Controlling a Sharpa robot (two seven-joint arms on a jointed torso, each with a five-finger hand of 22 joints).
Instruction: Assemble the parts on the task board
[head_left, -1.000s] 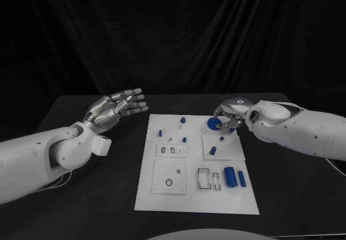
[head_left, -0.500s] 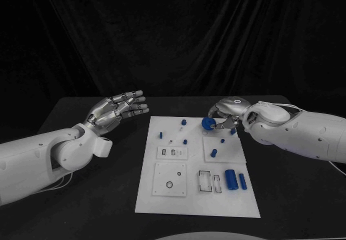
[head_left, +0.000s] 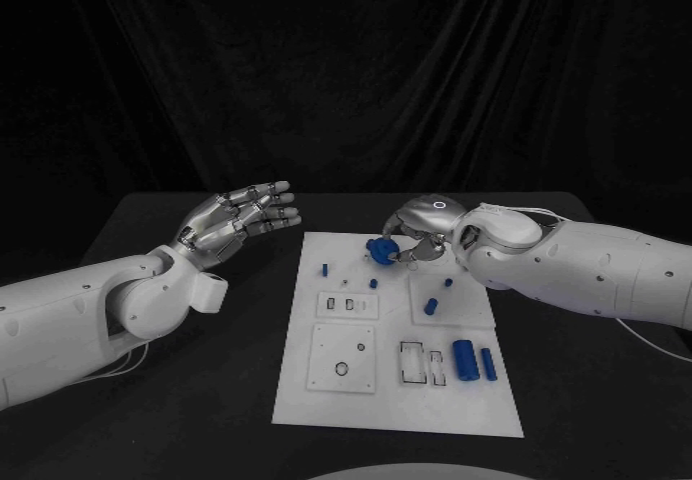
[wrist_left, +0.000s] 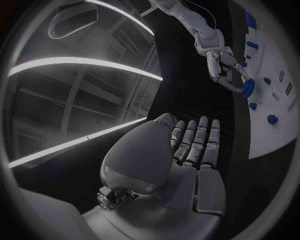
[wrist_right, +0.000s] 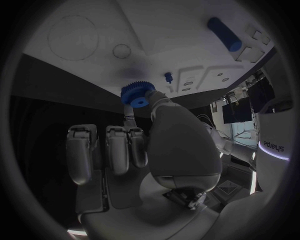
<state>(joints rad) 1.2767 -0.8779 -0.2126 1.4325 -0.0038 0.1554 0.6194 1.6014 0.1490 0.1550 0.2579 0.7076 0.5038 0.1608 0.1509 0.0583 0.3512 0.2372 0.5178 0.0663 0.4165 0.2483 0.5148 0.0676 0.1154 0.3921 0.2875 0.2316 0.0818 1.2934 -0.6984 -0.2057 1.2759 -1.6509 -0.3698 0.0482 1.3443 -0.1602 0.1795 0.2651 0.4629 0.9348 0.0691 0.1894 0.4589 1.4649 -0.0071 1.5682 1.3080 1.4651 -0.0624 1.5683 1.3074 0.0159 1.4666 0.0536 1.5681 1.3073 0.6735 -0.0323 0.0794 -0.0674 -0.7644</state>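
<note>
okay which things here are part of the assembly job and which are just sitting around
In the job: task board; blue gear, held by the right hand; blue cylinder and the small blue pegs on the board.

Idle: left hand, raised beside the board; black table.

Black table (head_left: 173, 360) (bearing white task board (head_left: 361, 400)).

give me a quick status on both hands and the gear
Right hand pinching blue gear above task board far end. Left hand open, off the board. Nothing in the way.
</note>
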